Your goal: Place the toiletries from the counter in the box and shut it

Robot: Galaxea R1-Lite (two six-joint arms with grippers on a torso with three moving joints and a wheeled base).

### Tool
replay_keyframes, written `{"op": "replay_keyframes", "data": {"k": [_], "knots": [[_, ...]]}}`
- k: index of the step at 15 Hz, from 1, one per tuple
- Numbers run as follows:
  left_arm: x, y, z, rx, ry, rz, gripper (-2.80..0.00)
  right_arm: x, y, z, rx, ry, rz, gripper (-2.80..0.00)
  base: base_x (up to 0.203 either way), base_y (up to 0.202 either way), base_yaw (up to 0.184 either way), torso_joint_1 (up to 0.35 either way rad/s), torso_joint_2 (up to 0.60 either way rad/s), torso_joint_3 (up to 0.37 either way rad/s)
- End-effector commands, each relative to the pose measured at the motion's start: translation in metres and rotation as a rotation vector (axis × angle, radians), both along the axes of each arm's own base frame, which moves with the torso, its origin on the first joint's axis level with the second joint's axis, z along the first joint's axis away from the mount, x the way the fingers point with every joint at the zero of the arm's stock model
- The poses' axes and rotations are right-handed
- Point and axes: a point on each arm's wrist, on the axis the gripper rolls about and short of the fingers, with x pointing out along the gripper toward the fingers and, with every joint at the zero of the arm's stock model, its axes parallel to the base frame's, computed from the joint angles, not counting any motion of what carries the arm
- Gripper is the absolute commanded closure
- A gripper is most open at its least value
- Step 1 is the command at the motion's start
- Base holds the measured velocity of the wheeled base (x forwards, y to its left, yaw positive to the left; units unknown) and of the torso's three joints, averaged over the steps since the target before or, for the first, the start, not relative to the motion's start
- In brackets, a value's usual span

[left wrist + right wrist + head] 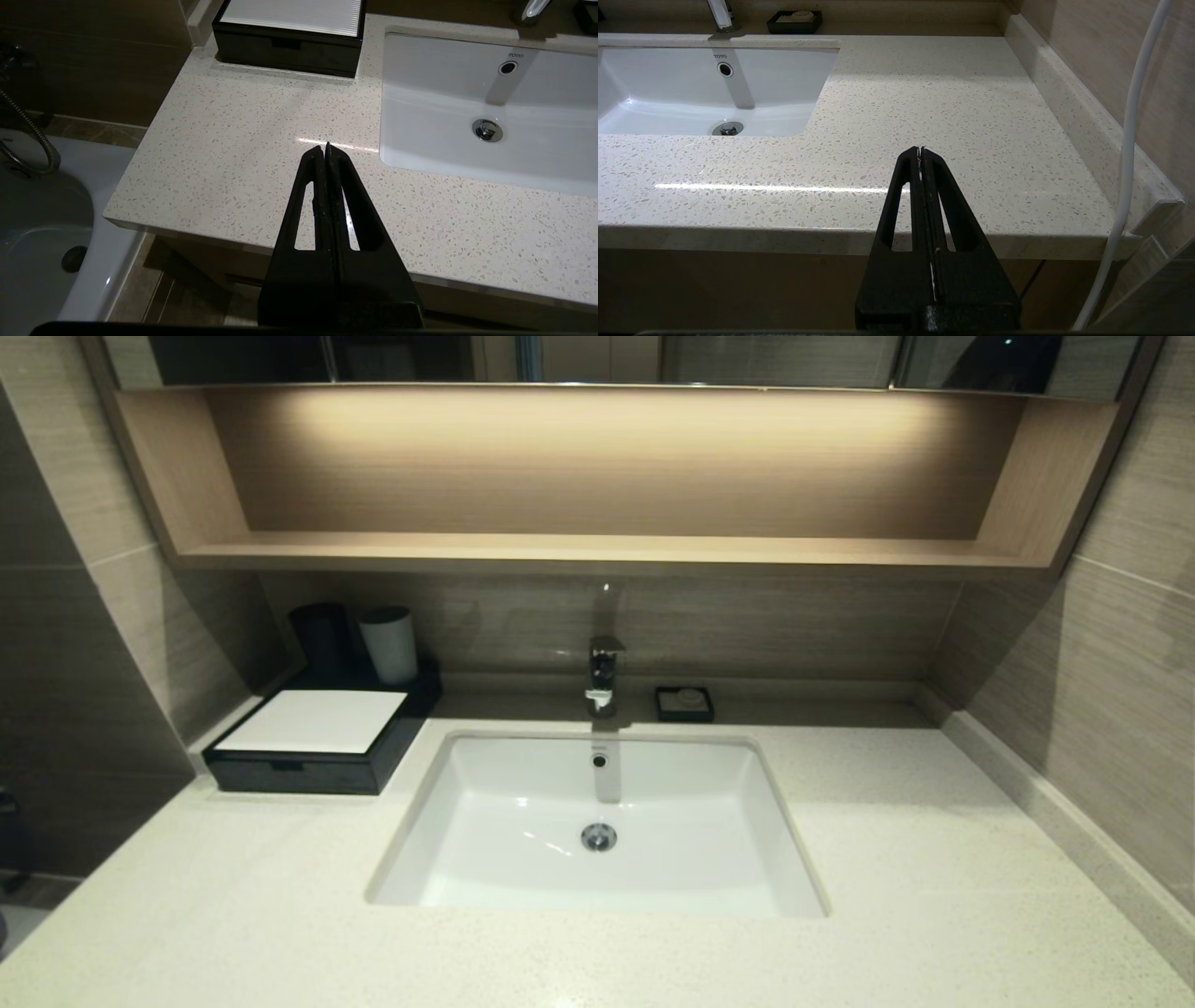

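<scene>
The black box [308,761] with a white top panel stands at the back left of the cream speckled counter [233,915], its front drawer pushed in; it also shows in the left wrist view [287,46]. No sachets are in view in any frame. My left gripper [325,148] is shut and empty, held back at the counter's front edge left of the sink. My right gripper [920,150] is shut and empty, held back at the front edge right of the sink. Neither gripper shows in the head view.
A white undermount sink [597,831] sits mid-counter with a chrome tap [604,677] behind it. A small black soap dish [684,703] stands right of the tap. Two cups [389,644] stand behind the box. A wooden shelf [597,555] hangs above. A white cable [1127,154] hangs at the right.
</scene>
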Motion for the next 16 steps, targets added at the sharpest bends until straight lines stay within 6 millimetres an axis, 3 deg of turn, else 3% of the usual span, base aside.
{"op": "replay_keyframes", "data": {"k": [1,5,16], "knots": [[-0.012,0.001,-0.009,0.001,-0.028,0.018,0.00,0.000,0.000,0.000,0.000,0.002,0.000,0.00,0.000,0.000,0.000,0.000,0.00,0.000],[-0.030,0.002,-0.025,0.006,-0.073,0.027,0.00,0.000,0.000,0.000,0.000,0.002,0.000,0.00,0.000,0.000,0.000,0.000,0.00,0.000],[-0.071,0.003,-0.043,0.046,-0.257,0.059,0.00,0.000,0.000,0.000,0.000,0.002,0.000,0.00,0.000,0.000,0.000,0.000,0.00,0.000]]}}
